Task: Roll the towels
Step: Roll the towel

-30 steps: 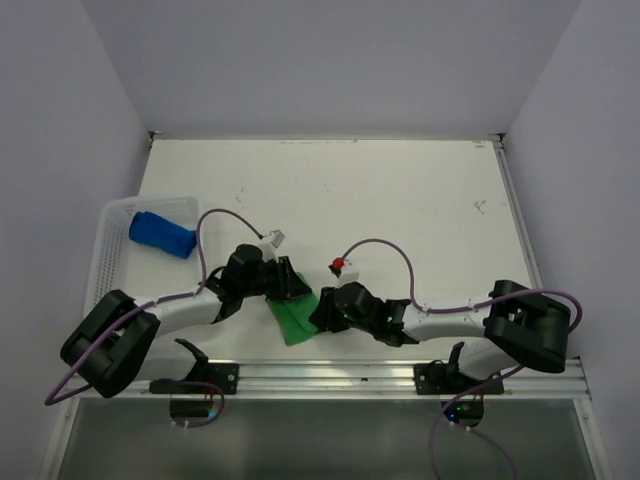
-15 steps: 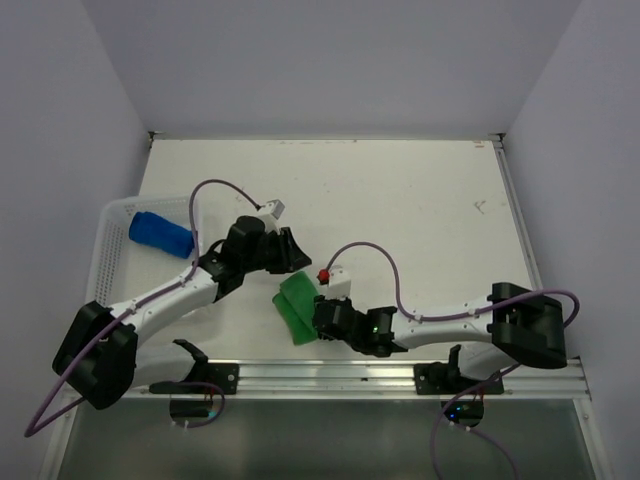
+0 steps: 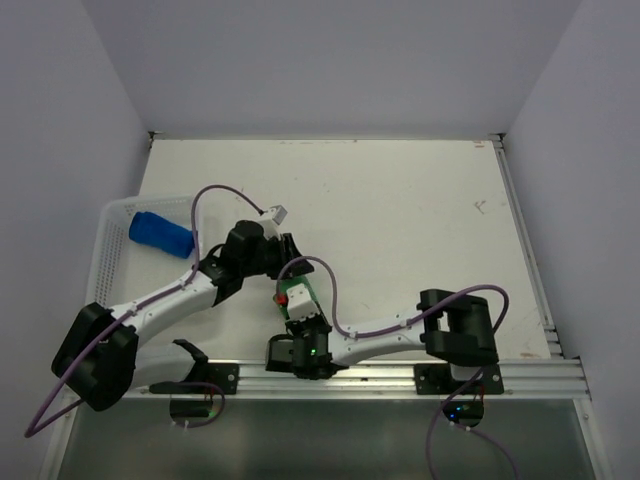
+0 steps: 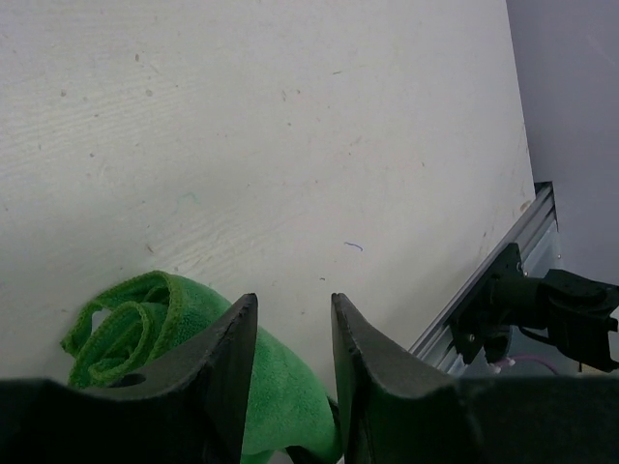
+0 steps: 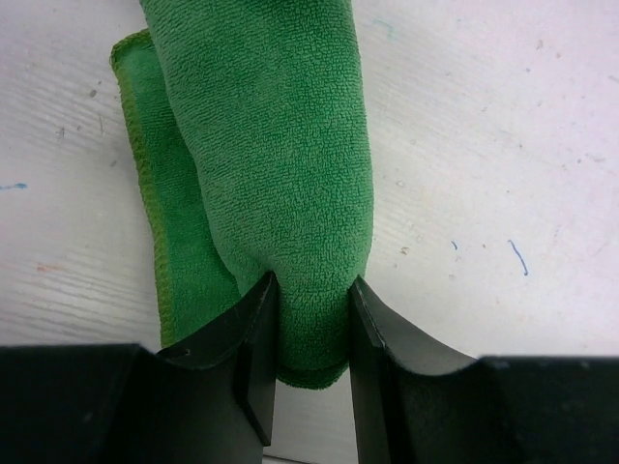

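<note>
Scuffed white counter (image 3: 400, 200), walled on three sides. We see right hand (image 5: 311, 290) pinching green towel (image 5: 261, 145) near front edge, left hand (image 4: 292, 302) agape just beside it; blue towel (image 3: 160, 235) in left-edge basket (image 3: 108, 262).

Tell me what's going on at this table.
Two robot arms are rolling towels. The right tool is clamped on one end of the green towel, which lies rolled on the table near its front edge. The left tool hangs open by the roll's other end, gripping nothing. The blue towel lies rolled in the basket at the left.
</note>
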Robot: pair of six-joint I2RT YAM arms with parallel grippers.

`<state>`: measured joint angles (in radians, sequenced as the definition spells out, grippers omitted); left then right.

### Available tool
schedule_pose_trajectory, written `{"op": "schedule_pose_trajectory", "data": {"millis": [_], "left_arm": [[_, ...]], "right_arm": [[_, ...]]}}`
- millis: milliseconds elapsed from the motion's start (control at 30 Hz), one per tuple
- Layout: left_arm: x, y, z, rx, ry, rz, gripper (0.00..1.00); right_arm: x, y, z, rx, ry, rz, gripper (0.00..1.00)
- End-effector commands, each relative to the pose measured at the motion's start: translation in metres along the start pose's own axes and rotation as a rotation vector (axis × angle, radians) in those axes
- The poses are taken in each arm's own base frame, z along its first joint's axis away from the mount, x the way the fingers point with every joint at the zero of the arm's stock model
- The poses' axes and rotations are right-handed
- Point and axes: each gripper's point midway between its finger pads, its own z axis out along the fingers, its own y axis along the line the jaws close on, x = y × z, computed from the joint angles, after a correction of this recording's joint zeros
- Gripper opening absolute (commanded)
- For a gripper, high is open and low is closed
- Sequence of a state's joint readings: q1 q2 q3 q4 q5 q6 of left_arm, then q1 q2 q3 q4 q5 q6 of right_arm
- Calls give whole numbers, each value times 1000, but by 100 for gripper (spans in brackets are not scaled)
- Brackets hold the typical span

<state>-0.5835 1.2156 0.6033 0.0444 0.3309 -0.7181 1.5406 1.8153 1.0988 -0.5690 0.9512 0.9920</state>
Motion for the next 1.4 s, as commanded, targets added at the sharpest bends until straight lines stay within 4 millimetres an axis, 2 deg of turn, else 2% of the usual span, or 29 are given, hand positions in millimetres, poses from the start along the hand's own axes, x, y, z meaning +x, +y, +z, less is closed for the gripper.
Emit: {"op": "schedule_pose_trajectory", "data": {"millis": [0,33,200,333,467,567,600,633,667,733,900,1033,1067,1100,1133,1167,1233,1267,1333,1367], "left_arm": [[-5,-18,-5,88,-38,19,40],[4,-15,-5,87,-27,5,40],[35,-12,0,99,19,-6,40],[63,3,2,61,63,-26,40],[78,22,1,-1,82,-33,39],[86,41,0,-72,88,-28,39],[88,45,0,-84,90,-30,39],[92,51,0,-105,95,-34,39],[95,54,0,-116,99,-41,39],[101,62,0,-141,111,-50,39],[108,69,-1,-157,118,-69,39],[110,72,-2,-168,122,-70,39],[111,73,-2,-171,124,-71,39],[111,73,-3,-172,124,-74,39],[112,74,-3,-176,123,-74,39],[112,74,-4,-176,123,-76,39],[113,75,-4,-178,128,-78,39],[113,74,-4,-176,127,-78,39],[113,74,-4,-174,127,-80,39],[113,74,-4,-176,127,-81,39]], "right_arm": [[-7,-17,-5,144,-56,-103,17],[-6,-20,-5,163,-50,-133,17],[0,-9,-3,176,-34,-181,20],[5,-5,-1,170,-15,-191,20],[10,-1,1,160,-1,-200,20],[9,13,1,88,1,-195,24],[9,9,-1,81,10,-210,25],[1,16,-4,41,-5,-161,27],[6,16,-5,16,15,-158,32],[-1,25,-8,-46,6,-139,37],[-17,34,-27,-194,28,-82,54],[-28,39,-43,-314,26,-11,59],[-25,33,-42,-322,31,-3,60],[-36,34,-48,-357,14,53,60],[-36,34,-51,-388,23,75,61],[-31,28,-45,-387,36,91,62],[-41,24,-47,-430,45,181,63],[-33,19,-43,-435,64,192,63],[-44,17,-43,-481,58,291,63],[-33,11,-35,-490,95,313,63]]}}
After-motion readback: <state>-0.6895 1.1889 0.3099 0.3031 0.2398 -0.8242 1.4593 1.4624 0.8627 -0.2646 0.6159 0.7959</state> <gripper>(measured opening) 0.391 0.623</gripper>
